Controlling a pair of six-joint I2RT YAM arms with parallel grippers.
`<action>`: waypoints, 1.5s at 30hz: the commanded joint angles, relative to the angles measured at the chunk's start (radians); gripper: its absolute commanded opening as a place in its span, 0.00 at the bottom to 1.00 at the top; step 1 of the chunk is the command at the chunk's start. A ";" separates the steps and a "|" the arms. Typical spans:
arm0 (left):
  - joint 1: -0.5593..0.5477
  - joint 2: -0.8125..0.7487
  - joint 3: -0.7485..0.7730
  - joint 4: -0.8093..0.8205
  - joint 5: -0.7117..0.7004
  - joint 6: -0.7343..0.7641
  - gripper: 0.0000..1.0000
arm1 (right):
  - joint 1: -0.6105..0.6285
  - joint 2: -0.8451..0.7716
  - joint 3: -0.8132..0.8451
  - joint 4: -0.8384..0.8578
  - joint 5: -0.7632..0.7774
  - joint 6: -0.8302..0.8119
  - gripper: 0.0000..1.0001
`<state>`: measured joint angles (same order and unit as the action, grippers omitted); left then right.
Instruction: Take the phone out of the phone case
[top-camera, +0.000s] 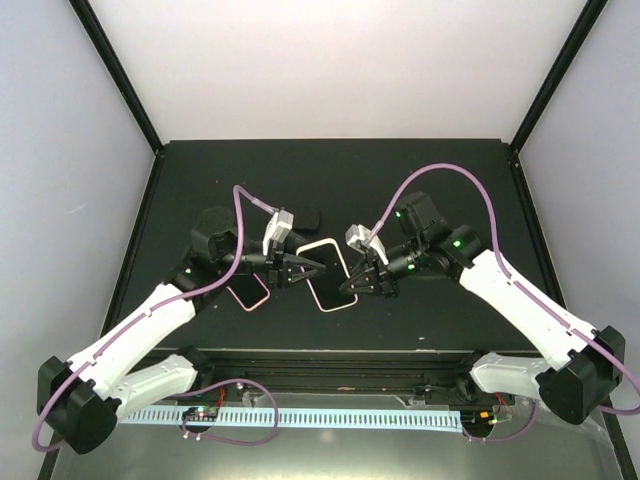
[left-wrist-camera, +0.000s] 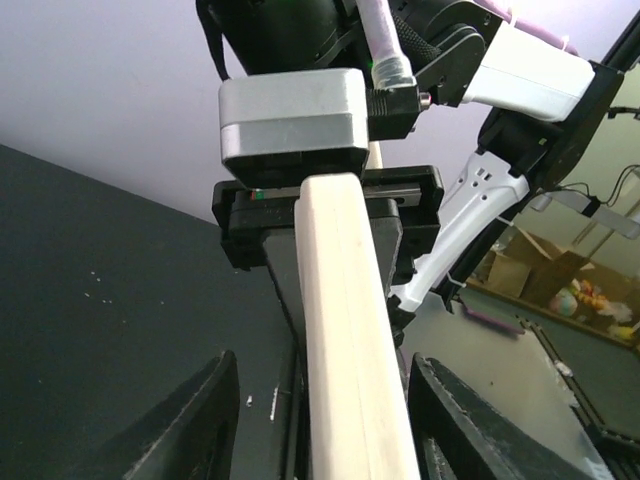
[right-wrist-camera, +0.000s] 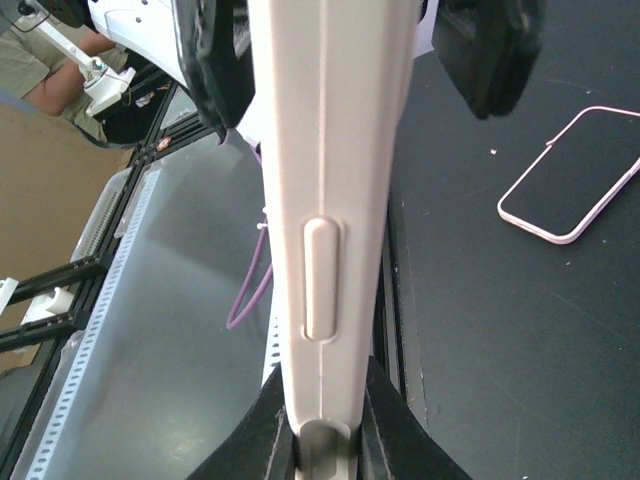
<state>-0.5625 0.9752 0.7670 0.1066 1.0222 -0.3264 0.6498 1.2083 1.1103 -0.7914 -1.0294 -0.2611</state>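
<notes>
A phone case (top-camera: 322, 247), pale pink, is held up over the middle of the black mat between both arms. The phone (top-camera: 330, 262) shows as a dark face inside it. In the right wrist view the case (right-wrist-camera: 325, 150) runs edge-on, its side button facing me, and my right gripper (right-wrist-camera: 322, 415) is shut on its near end. In the left wrist view the opposite edge (left-wrist-camera: 345, 330) runs up between the fingers of my left gripper (left-wrist-camera: 325, 365). That gripper is open, with a gap only on the left side of the case. Both grippers (top-camera: 318, 270) (top-camera: 352, 283) meet at the case.
A second dark slab with a pink rim (top-camera: 248, 290) (right-wrist-camera: 570, 185) lies flat on the mat left of the held case. A small dark object (top-camera: 305, 217) sits behind it. A perforated rail (top-camera: 330, 415) runs along the near edge.
</notes>
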 joint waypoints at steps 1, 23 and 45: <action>-0.011 -0.005 -0.008 0.055 -0.010 -0.012 0.52 | -0.017 -0.041 0.028 0.081 -0.059 0.049 0.04; -0.044 -0.003 0.056 0.013 -0.034 -0.026 0.01 | -0.034 -0.056 0.006 0.076 -0.062 0.032 0.38; -0.012 0.018 0.090 -0.103 0.148 0.099 0.02 | 0.018 -0.042 0.073 -0.233 0.065 -0.416 0.42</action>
<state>-0.5823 1.0004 0.8490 -0.0589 1.1267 -0.2329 0.6403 1.1801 1.1351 -1.0119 -0.9745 -0.6418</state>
